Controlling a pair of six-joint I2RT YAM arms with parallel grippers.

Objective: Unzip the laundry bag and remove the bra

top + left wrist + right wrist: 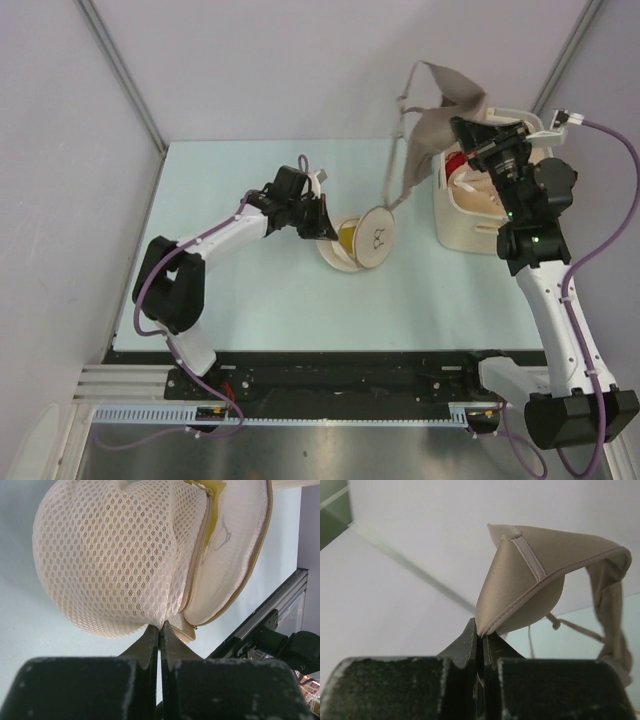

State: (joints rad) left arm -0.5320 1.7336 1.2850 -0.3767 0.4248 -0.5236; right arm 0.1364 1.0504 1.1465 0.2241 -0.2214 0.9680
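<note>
The round cream laundry bag stands on edge, mid-table, its zip open and its halves apart. A strip of mustard-yellow material shows inside it, and also in the left wrist view. My left gripper is shut on the mesh half of the bag, pinching the fabric at its tips. My right gripper is raised above the basket and shut on a taupe strappy garment with a moulded cup. That garment hangs in the air, one strap trailing down toward the bag.
A cream rectangular plastic basket stands at the back right under the right gripper, with a red cloth inside. The table's near edge and a black rail lie close behind the bag in the left wrist view.
</note>
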